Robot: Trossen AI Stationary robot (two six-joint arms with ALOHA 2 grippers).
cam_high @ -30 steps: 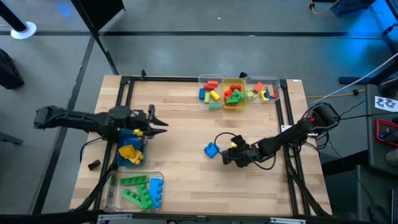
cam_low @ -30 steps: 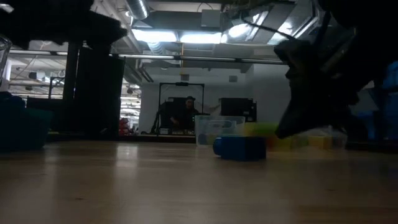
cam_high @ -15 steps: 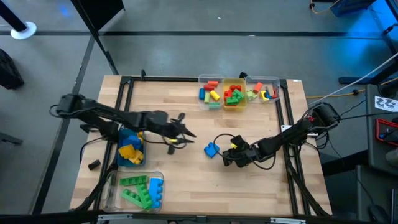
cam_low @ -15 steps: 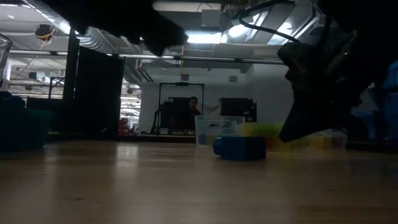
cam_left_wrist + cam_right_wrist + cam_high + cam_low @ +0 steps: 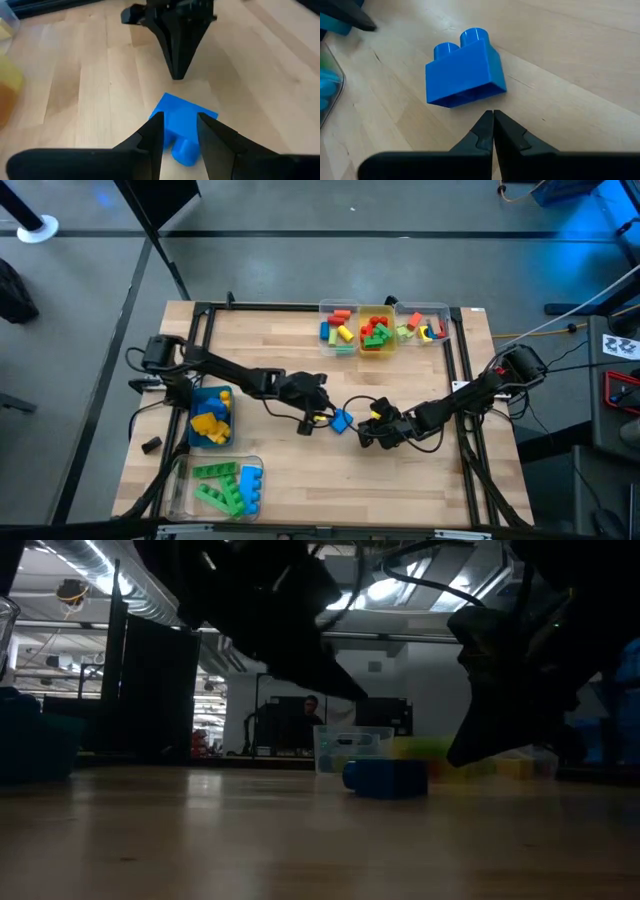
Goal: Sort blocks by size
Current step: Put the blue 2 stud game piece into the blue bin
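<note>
Bins at the left front: a blue bin (image 5: 210,417) with yellow blocks and a clear bin (image 5: 218,484) with long green and blue blocks. Left gripper (image 5: 322,416) is stretched to mid-table, fingers apart, poised just beside and above the blue block (image 5: 341,421). The left wrist view shows the block (image 5: 181,126) beyond the gap between the fingers, not yet gripped. Block lies on its side on bare table, its two studs showing in the right wrist view (image 5: 464,73). Right gripper (image 5: 366,432) rests just past the block, fingers pressed together, holding nothing. Three more bins (image 5: 382,328) at the back edge hold small mixed blocks.

Recommendation: lower straight down until the fingers straddle the block's flat faces, not the studs, then close. Keep clear of the right gripper, which sits close.
</note>
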